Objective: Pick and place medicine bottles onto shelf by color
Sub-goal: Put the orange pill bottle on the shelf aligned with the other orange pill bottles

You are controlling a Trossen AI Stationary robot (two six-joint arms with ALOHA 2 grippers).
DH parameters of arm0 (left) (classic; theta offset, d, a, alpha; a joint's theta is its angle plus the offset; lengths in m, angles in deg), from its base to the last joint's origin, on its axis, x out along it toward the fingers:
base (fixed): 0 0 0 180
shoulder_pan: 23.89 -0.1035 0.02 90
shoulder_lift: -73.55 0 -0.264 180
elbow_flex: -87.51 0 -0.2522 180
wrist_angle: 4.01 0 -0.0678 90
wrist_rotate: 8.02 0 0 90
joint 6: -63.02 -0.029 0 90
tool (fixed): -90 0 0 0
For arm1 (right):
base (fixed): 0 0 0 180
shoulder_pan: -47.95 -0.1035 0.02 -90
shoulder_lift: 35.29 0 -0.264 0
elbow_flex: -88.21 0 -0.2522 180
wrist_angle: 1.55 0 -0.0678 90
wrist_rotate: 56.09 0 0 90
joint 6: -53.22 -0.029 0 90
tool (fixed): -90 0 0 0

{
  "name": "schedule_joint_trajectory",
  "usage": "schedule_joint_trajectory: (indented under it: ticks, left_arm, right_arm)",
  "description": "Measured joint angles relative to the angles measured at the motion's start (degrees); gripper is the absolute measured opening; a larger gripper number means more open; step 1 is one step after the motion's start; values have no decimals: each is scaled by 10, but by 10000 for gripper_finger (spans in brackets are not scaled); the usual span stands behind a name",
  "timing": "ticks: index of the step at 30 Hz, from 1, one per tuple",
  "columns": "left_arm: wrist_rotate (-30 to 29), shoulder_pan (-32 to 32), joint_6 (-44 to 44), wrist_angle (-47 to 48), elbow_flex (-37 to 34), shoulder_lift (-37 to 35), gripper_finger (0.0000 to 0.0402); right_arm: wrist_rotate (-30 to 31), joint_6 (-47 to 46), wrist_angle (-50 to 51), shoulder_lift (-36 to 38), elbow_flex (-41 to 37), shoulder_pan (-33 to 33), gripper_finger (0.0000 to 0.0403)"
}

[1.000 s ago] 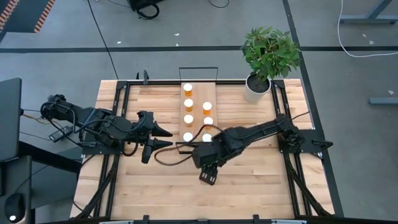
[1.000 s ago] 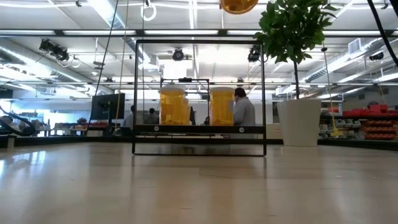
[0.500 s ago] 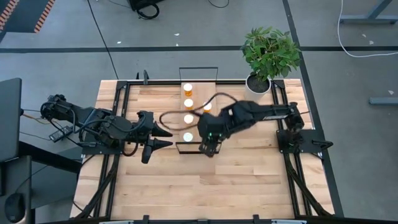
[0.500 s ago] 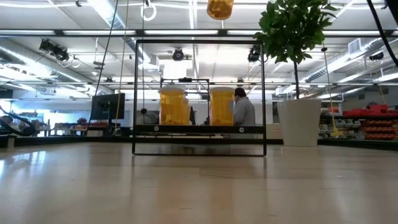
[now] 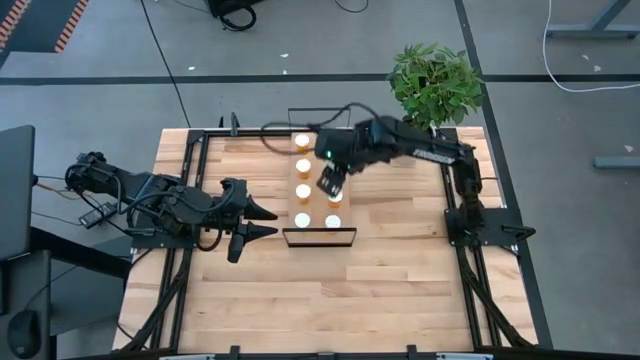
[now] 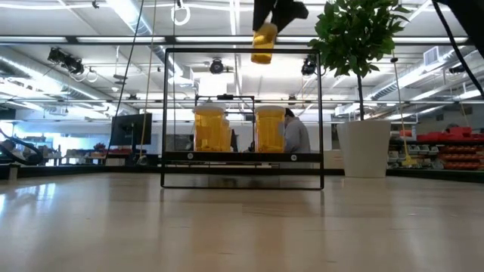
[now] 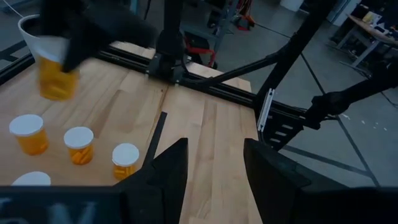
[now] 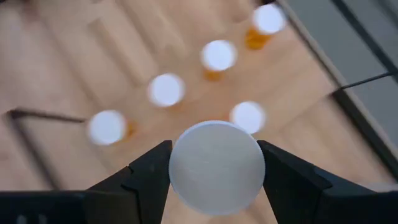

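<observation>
A wide workshop hall with ceiling lights lies behind a slatted wooden counter (image 5: 380, 280), whose near half is bare and leaves plenty of room for moving.

At the left side the left hand (image 5: 262, 221) waits high over the counter, its fingers parted around nothing, pointing toward the shelf's near end.

The shelf (image 5: 317, 208) is a narrow pale board running near to far down the middle, with thin black frames at both ends. White-capped orange bottles stand on it in two rows: the nearest pair (image 5: 302, 220) just inside the near frame, others farther along toward the far end.

Above the right row, about midway along the board, the right hand (image 5: 331, 181) grips an orange bottle (image 6: 263, 44) by its white cap (image 8: 216, 167), body hanging at a tilt, well clear of the standing bottles. The right hand is the one doing the job; the left is much farther from this spot.

The coming move looks like a carry on toward the board's far end, then a lowering, so what counts is the free patch of board at the far end of the right row, with a capped neighbour only on the near side. The board's right edge is close, so little sideways drift is allowed.

Beyond, a potted plant (image 5: 432, 85) stands at the far right corner.
</observation>
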Motion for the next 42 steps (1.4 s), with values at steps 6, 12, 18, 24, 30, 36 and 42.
schedule_joint_trajectory:
  ticks: [6,12,18,24,30,36,42]
  left_arm:
    - [0,-1,0,0,0,0,162]
    - [-19,-1,6,0,0,0,162]
    - [-65,-1,13,-4,0,0,162]
    - [-82,-2,15,-4,0,0,162]
    - [-82,-2,15,-5,0,0,162]
    - [-93,-2,8,-4,0,0,162]
    - [-119,-2,6,-4,0,0,162]
  right_arm:
    - [2,61,-39,0,-8,78,232]
    - [0,115,-88,-2,-20,143,232]
    - [-42,153,-117,-4,-88,186,232]
    - [-54,192,-127,-5,-150,202,232]
    - [-68,207,-177,-5,-174,209,232]
    - [-68,226,-229,-5,-176,216,232]
    - [-66,242,-251,-9,-176,239,232]
